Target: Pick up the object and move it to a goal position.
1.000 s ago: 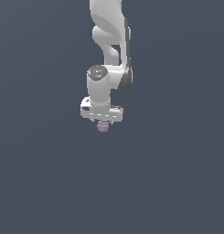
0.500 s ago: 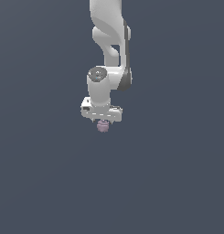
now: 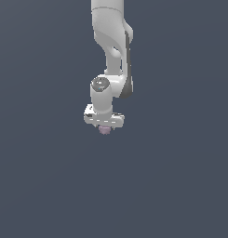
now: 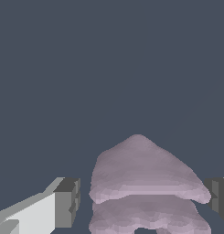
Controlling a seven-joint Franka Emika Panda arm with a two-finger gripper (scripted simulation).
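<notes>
The object point(image 3: 104, 130) is a tiny pale pink-lilac lump that sticks out below the white hand in the exterior view, near the picture's middle. My gripper point(image 3: 104, 128) points straight down and is open around the object. The wrist view shows the object point(image 4: 145, 178) large and close, sitting between the two dark grey fingertips point(image 4: 67, 202). One pad touches it, and a thin gap shows beside the other. The lower part of the object is cut off by the frame edge.
The white arm point(image 3: 113, 42) comes down from the upper edge of the exterior view. Everything else is a uniform dark blue-grey background. No table edge, surface line or goal marker shows.
The hand has sunk very slightly and the wrist has shifted a little. The object stays between the fingers at nearly the same spot.
</notes>
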